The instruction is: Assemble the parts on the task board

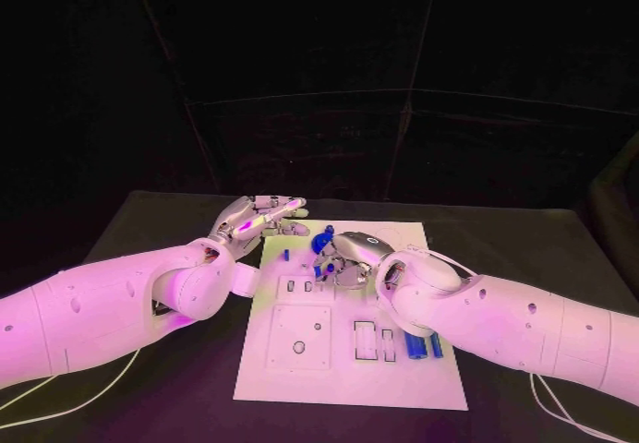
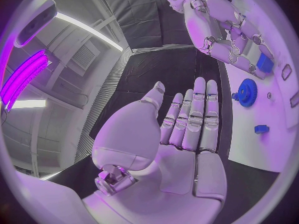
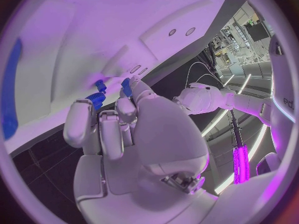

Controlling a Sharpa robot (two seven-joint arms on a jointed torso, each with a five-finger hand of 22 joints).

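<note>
**Right hand works at the board's far end; much of the assembly looks unfinished**

Nearest the head camera lies the near end of the task board [image 1: 349, 383], bare white there, with two long blue parts [image 1: 424, 345] lying side by side just by its right edge, next to narrow empty slots [image 1: 373, 340]. Further up, the right hand [image 1: 349, 257] is bent down over the middle-to-far part of the board, fingers curled close together. In the right wrist view a small blue piece sits at its fingertips [image 3: 134, 87], held well above the board. A blue gear [image 2: 247, 92] stands on the board just beyond that hand, and a small blue block [image 2: 261, 129] lies apart from it nearer the board's edge.

The left hand [image 1: 253, 221] hovers beside the board's far left corner, off the plate, palm flat, fingers straight and apart, holding nothing.

As a judgement: the task is partway at best. The gear is not seated, the two long parts rest loose beside open slots, other recesses in the near half look unfilled, and the piece in the right hand is the step in hand.
</note>
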